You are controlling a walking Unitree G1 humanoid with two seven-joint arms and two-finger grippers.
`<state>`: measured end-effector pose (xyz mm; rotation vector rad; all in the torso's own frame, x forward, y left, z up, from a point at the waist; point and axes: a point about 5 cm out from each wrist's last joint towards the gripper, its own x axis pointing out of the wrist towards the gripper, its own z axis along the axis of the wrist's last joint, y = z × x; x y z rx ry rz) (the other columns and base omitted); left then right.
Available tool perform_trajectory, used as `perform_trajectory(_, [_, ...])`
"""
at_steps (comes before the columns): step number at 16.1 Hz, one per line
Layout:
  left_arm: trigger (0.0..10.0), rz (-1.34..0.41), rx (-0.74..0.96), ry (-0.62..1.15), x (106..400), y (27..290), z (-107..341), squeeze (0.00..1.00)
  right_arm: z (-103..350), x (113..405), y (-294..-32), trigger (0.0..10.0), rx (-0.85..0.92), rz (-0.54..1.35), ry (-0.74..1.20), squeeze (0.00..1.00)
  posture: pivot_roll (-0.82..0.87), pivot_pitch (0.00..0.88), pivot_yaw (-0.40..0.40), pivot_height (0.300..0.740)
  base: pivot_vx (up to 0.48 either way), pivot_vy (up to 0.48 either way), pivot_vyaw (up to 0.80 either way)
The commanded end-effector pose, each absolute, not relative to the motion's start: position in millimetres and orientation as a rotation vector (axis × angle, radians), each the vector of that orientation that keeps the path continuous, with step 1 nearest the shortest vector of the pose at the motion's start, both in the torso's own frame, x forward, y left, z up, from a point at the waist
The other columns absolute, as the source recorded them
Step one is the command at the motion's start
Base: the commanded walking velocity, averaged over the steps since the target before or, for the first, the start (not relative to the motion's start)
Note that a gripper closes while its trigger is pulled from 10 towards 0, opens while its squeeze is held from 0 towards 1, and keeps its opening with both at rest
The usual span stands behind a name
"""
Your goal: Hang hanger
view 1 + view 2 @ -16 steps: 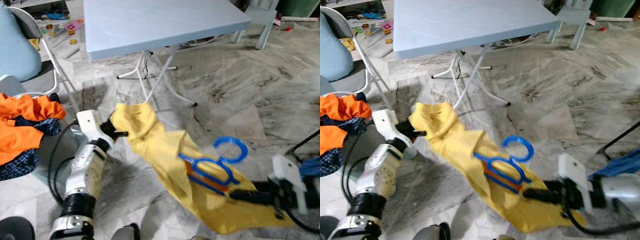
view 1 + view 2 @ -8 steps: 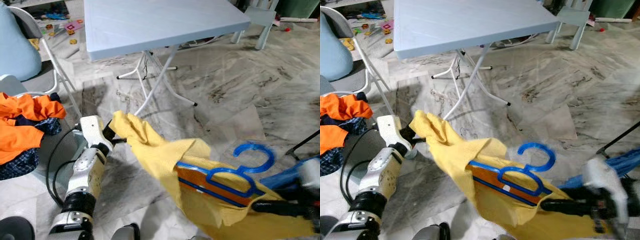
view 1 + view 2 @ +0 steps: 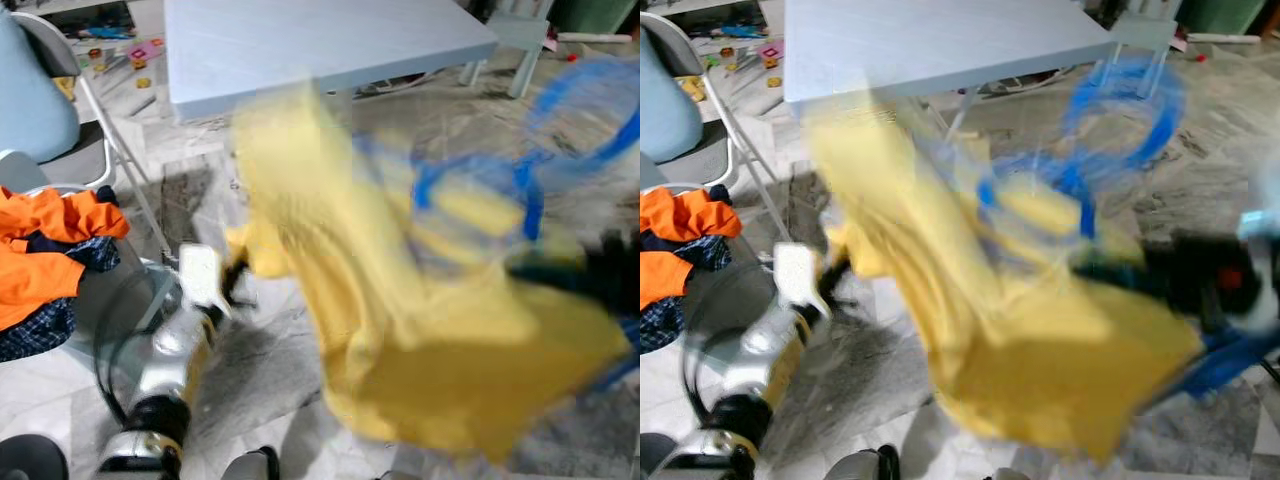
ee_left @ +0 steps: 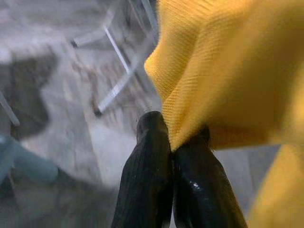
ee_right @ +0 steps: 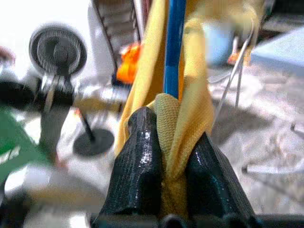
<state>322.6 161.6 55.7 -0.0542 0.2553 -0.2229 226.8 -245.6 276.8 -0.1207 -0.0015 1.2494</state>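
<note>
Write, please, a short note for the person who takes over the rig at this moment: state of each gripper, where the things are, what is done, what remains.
Left gripper: shut on a corner of the yellow garment, low, near the chair.
Right gripper: shut on yellow cloth with the blue hanger in it, raised at the right.
Garment is spread in the air between both arms, in front of the pale blue table; head views are blurred.
Done: hanger is in the garment.
Left: hang it up.

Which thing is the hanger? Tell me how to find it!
Start at the big pale blue table standing on the marble floor. In front of it hangs a large yellow cloth, held at one end by the left gripper and at the other by the right gripper. The hanger is the bright blue plastic thing with a round hook poking out above that cloth.
</note>
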Motion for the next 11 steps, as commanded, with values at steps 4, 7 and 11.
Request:
perform_trajectory(4, [0.0,-0.301,0.014,0.422,306.9,164.0,28.9,0.00,300.8,244.1,-249.3,10.0,-0.092,1.103,-0.170,0.00,-0.13,0.178,0.011,0.740,0.000,0.000,0.00])
perform_trajectory(7, [0.0,-0.374,0.074,0.396,305.3,153.8,30.9,0.00,295.2,260.1,-250.4,10.0,-0.123,0.985,-0.181,0.00,-0.13,0.176,0.012,0.740,0.000,0.000,0.00])
perform_trajectory(11, [10.0,-0.207,0.193,0.200,326.2,169.5,66.2,1.00,228.3,241.9,-238.9,10.0,-0.404,1.172,0.196,0.00,-0.12,0.171,0.010,0.740,0.000,0.000,0.00])
